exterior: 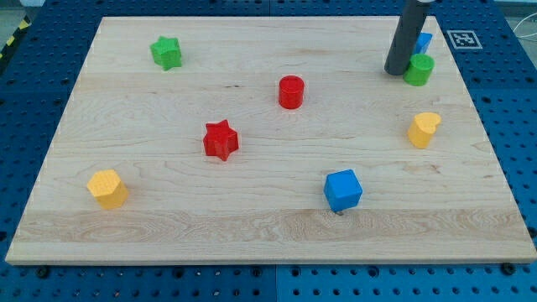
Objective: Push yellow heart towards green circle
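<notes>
- my tip (395, 72) sits up top right, holding nothing, right beside the green circle (419, 70)
- yellow heart (424, 129) is just below that circle, not touching

pale wooden board (252, 226), blue pegboard (33, 101)

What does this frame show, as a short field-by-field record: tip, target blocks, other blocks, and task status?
tip: my tip at the view's top right, just left of the green circle
yellow heart: below the green circle, apart from it
partly hidden: blue block behind the rod, shape unclear
other blocks: green star, red cylinder, red star, blue cube, yellow hexagon
surface: wooden board
status: heart not yet touched
</notes>
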Robot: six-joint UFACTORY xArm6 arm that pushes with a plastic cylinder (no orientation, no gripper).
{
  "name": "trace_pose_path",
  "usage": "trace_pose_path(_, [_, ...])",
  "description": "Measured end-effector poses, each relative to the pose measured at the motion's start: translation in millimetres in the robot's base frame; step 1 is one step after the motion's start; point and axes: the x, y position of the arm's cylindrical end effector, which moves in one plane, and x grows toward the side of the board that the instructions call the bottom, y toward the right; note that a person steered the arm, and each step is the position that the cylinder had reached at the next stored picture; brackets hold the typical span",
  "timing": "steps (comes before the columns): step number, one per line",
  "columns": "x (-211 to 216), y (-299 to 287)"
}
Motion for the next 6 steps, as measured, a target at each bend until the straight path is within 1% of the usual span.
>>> trace_pose_path(2, [0,0])
trace_pose_path(3, [18,-29])
trace_pose_path(4, [60,-50])
trace_pose_path(5, [118,-51])
trace_pose_path(6, [180,-39])
